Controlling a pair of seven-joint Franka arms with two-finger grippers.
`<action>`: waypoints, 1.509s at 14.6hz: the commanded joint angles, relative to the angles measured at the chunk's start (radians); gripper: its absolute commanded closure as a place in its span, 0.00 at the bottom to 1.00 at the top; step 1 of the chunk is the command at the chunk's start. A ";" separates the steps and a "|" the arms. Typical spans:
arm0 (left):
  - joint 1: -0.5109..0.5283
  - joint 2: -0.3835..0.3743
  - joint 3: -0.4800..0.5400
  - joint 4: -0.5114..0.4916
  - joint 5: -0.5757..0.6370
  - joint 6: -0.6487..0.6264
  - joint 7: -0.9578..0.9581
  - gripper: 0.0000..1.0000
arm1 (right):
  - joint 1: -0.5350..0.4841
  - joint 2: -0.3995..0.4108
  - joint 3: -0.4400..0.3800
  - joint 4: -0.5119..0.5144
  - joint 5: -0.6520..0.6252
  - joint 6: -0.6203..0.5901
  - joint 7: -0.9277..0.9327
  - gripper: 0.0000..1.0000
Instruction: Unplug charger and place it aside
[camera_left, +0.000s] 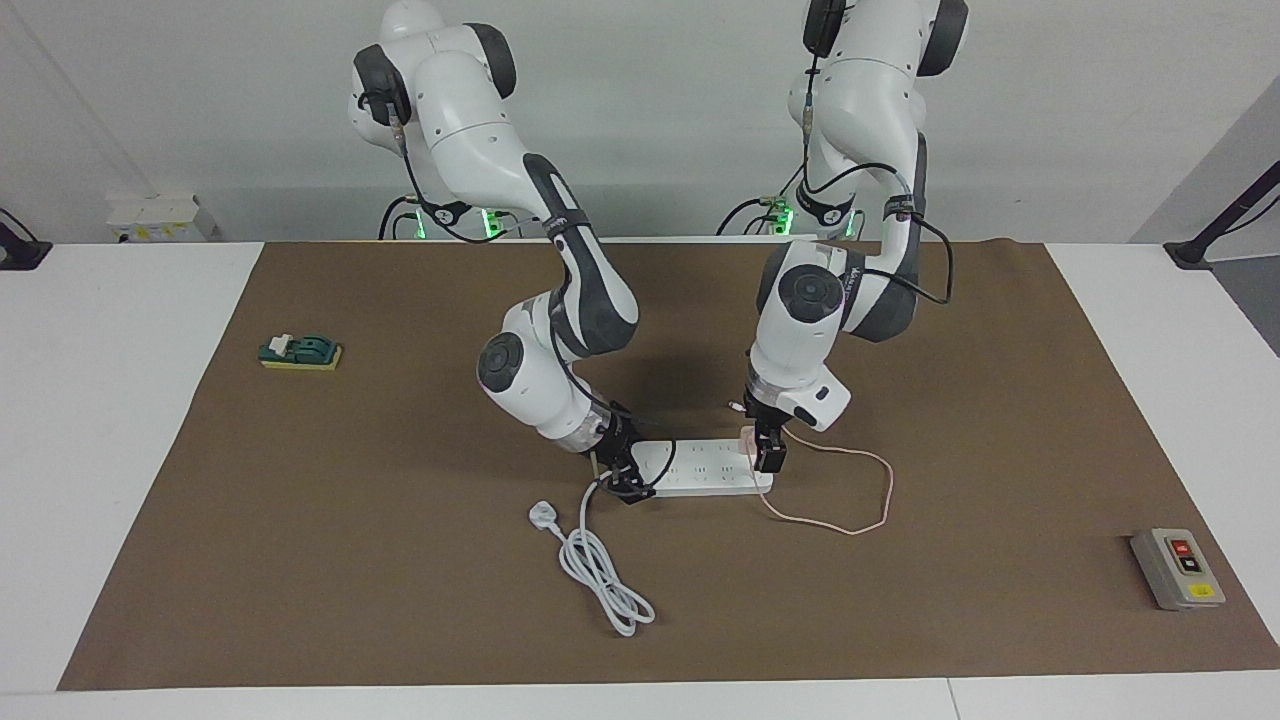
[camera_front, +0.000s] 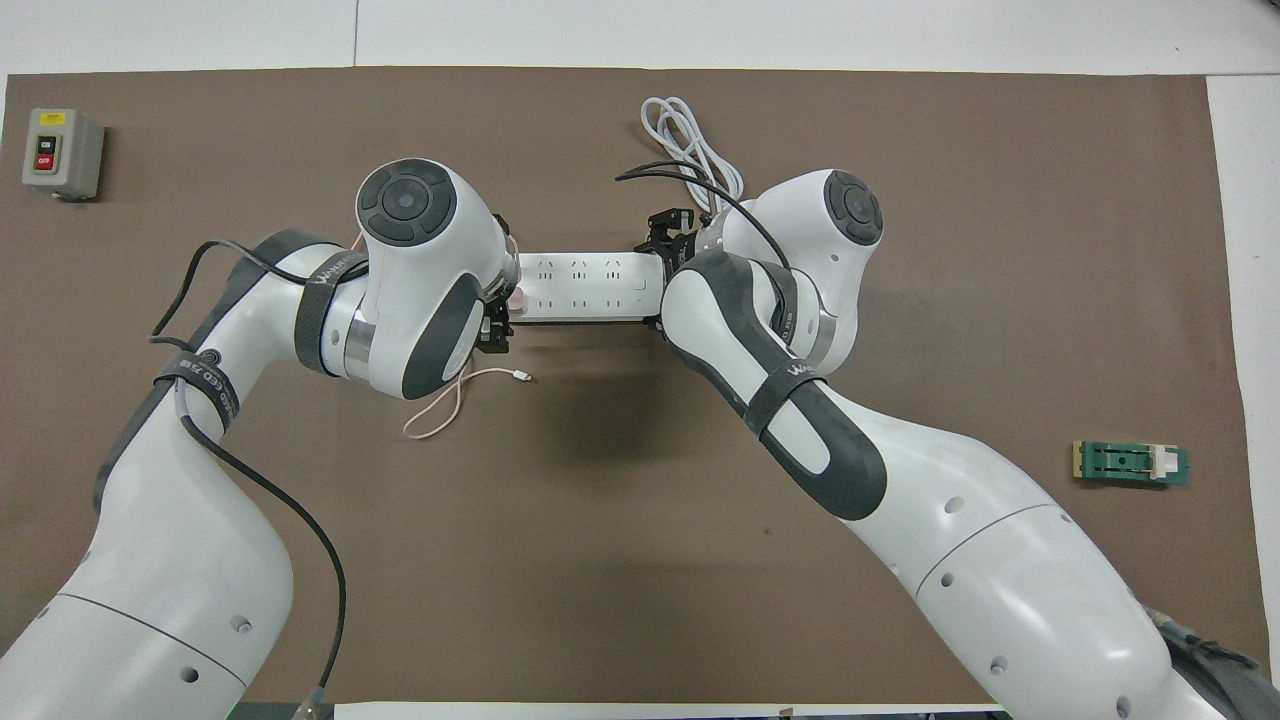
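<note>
Brown mat (camera_left: 400, 560) covers white table (camera_left: 110, 400); left pincer (camera_left: 768, 455), right pincer (camera_left: 628, 487) states unclear.

Grey switch box (camera_front: 62, 153), well apart from the left claw (camera_left: 768, 455): red button reads "OFF". Other lettering illegible.

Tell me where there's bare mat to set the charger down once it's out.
Bare mat lies between the pink cable loop and the grey switch box. Around the power strip it is crowded: both arms, the white cord.
</note>
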 joint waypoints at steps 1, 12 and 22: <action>-0.019 -0.006 0.016 -0.018 0.017 0.023 -0.011 0.48 | -0.005 0.056 0.008 0.029 0.024 0.098 -0.026 1.00; -0.022 -0.005 0.015 -0.013 0.017 0.026 0.000 1.00 | -0.007 0.056 0.008 0.029 0.022 0.098 -0.026 1.00; -0.024 -0.008 0.015 0.038 0.021 -0.083 0.016 1.00 | -0.007 0.056 0.008 0.031 0.022 0.098 -0.026 1.00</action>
